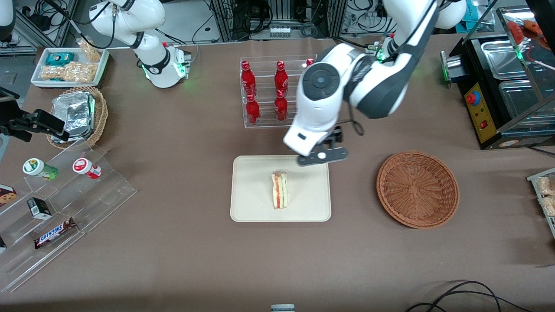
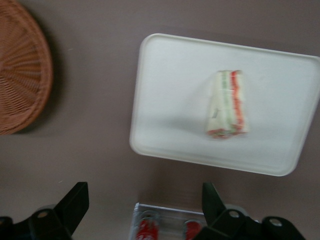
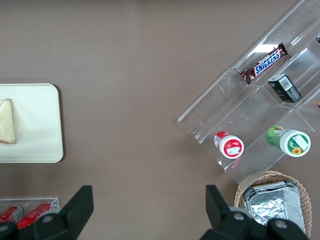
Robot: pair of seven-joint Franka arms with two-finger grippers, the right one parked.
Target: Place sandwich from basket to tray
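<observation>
The sandwich [image 1: 280,189] [image 2: 227,104] lies on the cream tray [image 1: 249,203] [image 2: 170,100], near its middle, with red and green filling showing along its edge. The reddish-brown wicker basket [image 1: 417,188] [image 2: 20,85] stands beside the tray toward the working arm's end and holds nothing. My left gripper [image 1: 323,156] [image 2: 144,207] hangs open and holds nothing, raised above the tray's edge farthest from the front camera, between the tray and the bottle rack.
A clear rack of red bottles [image 1: 264,93] [image 2: 167,225] stands just farther from the front camera than the tray. A black appliance [image 1: 498,91] sits at the working arm's end. Tiered acrylic shelves with snacks [image 1: 56,208] and a tan basket of foil packs [image 1: 78,115] lie toward the parked arm's end.
</observation>
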